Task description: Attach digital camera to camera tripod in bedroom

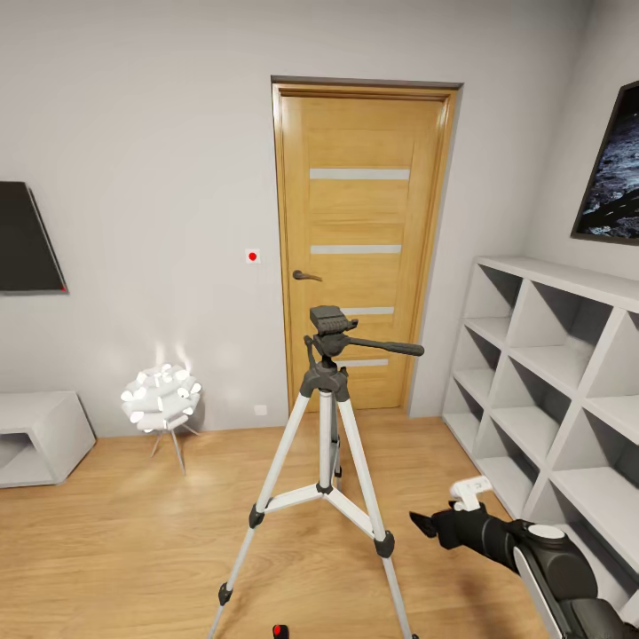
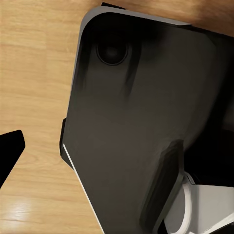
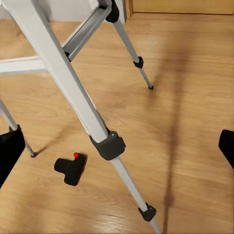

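Observation:
The camera tripod (image 1: 327, 426) stands on the wood floor in front of the oak door, silver legs spread, its black head (image 1: 332, 321) bare and the pan handle pointing right. The digital camera (image 3: 71, 169) lies on the floor between the tripod's legs, red dot up; in the head view its red dot (image 1: 280, 630) peeks in at the bottom edge. My right gripper (image 1: 426, 525) hovers low, right of the tripod and above the floor, open and empty. In the right wrist view its fingertips (image 3: 10, 151) sit wide apart. My left gripper (image 2: 117, 151) is open over my own dark body.
A white cube shelf (image 1: 550, 399) lines the right wall close to my right arm. A white spiky-ball lamp (image 1: 161, 398) stands left of the tripod, with a low grey unit (image 1: 40, 435) further left. A black TV (image 1: 27, 240) hangs on the wall.

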{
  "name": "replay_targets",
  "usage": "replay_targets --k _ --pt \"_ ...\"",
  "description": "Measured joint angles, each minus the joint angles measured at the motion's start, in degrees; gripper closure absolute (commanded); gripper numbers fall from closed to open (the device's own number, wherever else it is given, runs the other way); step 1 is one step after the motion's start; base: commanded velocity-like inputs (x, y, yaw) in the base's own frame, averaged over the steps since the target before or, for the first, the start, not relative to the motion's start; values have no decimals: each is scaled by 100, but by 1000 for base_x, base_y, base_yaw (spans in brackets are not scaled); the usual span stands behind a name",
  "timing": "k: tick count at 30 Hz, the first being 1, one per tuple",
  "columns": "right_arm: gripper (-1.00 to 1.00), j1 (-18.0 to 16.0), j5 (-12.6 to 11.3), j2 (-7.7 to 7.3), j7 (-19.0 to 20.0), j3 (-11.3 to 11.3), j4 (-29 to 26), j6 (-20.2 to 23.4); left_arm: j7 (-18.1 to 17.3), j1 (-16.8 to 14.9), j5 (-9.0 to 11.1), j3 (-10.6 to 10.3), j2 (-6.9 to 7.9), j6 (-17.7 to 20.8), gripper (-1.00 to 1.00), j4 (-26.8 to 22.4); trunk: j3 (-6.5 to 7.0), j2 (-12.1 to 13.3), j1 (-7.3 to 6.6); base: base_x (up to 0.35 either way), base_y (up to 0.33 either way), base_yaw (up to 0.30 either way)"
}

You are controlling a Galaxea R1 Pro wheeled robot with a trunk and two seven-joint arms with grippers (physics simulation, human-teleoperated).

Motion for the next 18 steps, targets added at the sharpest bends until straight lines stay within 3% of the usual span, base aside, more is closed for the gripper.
replay_targets --k 6,18 --pt "-100 -52 0 40 31 54 0 64 0 0 0 0 0 0 -100 0 0 0 0 0 0 0" --pt "-100 -257 1 68 52 432 0 44 -1 -1 -1 -1 0 0 -100 1 0 0 0 0 0 0"
